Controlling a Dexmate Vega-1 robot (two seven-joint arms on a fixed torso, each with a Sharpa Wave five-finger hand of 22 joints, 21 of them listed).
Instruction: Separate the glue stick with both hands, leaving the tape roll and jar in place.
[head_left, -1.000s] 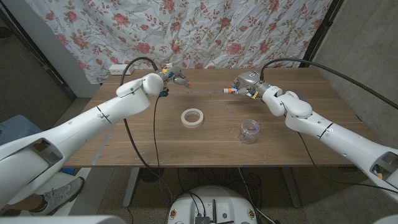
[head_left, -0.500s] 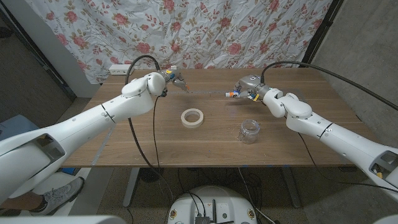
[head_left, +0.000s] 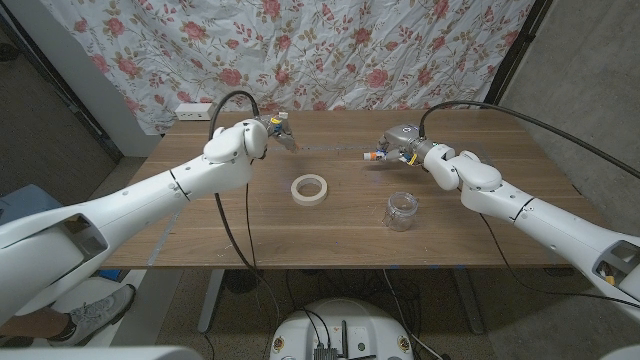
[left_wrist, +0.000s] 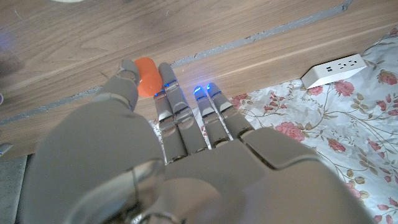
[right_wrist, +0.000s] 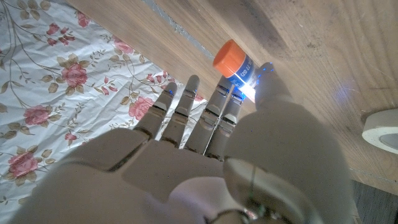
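Glue stick in two parts, one in each hand, at the far side of the table.

The right hand pinches the glue stick body. The left hand seems to pinch the orange cap, though its fingers partly hide it. The tape roll and jar sit nearer, between the arms.

Wooden worktop. Floral cloth hung behind. White power strip at far left edge, beside cloth.
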